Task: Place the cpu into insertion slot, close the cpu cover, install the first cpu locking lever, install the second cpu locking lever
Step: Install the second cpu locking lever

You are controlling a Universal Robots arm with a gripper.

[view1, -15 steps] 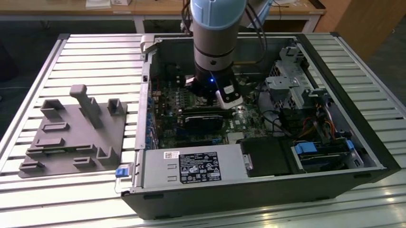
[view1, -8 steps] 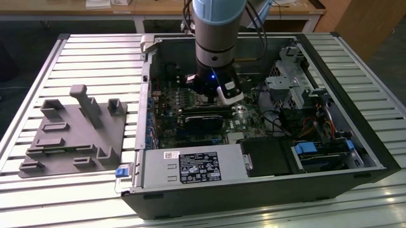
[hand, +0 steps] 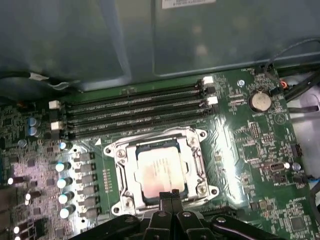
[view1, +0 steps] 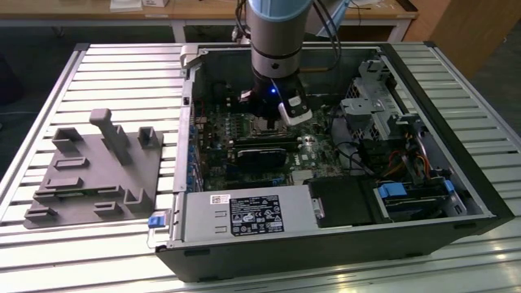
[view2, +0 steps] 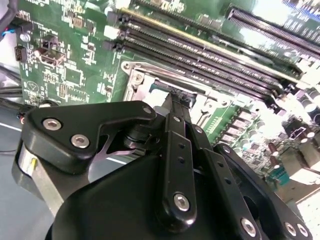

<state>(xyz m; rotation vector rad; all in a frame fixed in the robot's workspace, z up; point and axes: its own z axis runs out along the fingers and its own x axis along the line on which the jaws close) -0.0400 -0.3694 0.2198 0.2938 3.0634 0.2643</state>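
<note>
In the first wrist view the cpu (hand: 159,172), pale and silvery, lies in the insertion slot (hand: 118,176) on the green motherboard (hand: 250,145). The silvery cpu cover (hand: 198,161) lies flat around it, its cut-out showing the chip's top. My gripper (hand: 170,196) has its black fingertips pressed together at the socket's near edge, with nothing seen between them. In the second wrist view the fingers (view2: 176,107) point down at the cover (view2: 136,76) with a strip of the cpu (view2: 152,95) beside them. In the exterior view the gripper (view1: 269,125) hangs low inside the open computer case (view1: 342,244).
Long black memory slots (hand: 135,112) run beside the socket. A row of capacitors (hand: 65,182) and a coin battery (hand: 260,101) stand on the board. The case holds a power supply (view1: 244,213), drive bays (view1: 382,110) and cables. A grey fixture (view1: 89,171) sits on the slatted table.
</note>
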